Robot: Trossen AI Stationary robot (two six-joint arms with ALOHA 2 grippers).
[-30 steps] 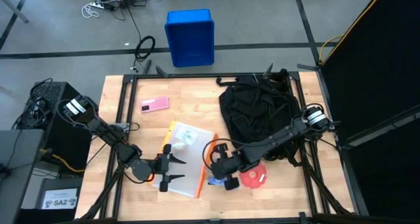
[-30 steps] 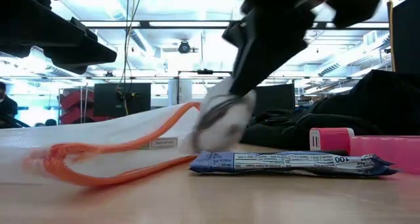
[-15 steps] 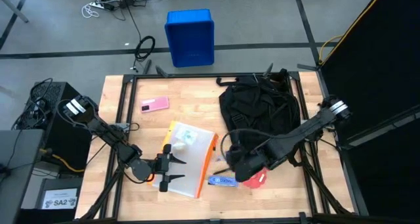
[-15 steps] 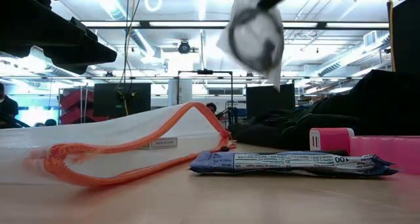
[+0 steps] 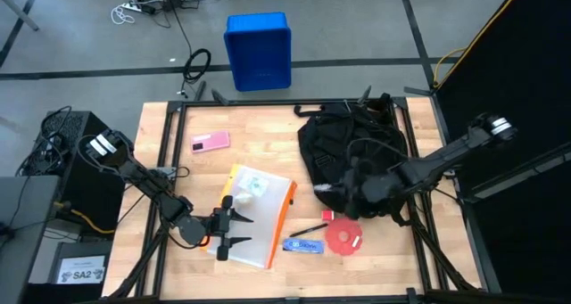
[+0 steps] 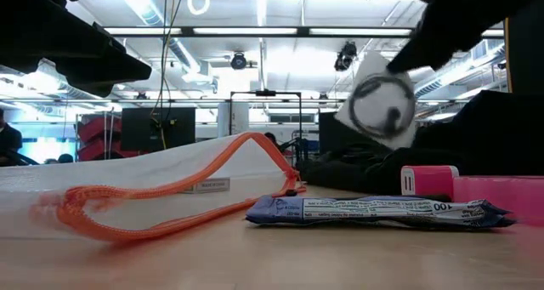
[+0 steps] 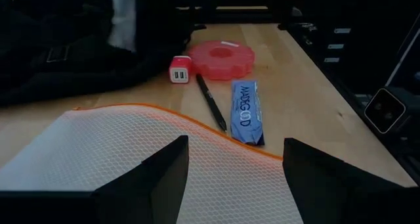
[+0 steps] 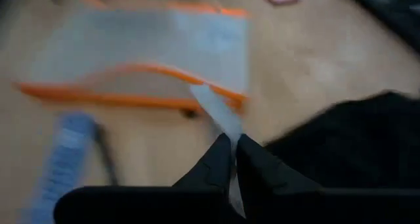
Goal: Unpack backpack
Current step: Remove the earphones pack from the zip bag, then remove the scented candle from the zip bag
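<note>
backpack (image 5: 350, 148) laid lengthwise front-to-back on the wood table (image 5: 178, 259), right gripper (image 5: 335, 187) pinching a white packet (image 6: 378, 111) beside it, left gripper (image 5: 234, 229) spread over a mesh pouch (image 5: 259, 210), workshop room behind

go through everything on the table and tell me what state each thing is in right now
backpack: slumped on the table.
mesh pouch: lying flat.
right gripper: shut on a thin white item, over the backpack's edge.
left gripper: open, at the pouch.
pen: lying flat.
snack bar: lying flat, wrapper sealed.
</note>
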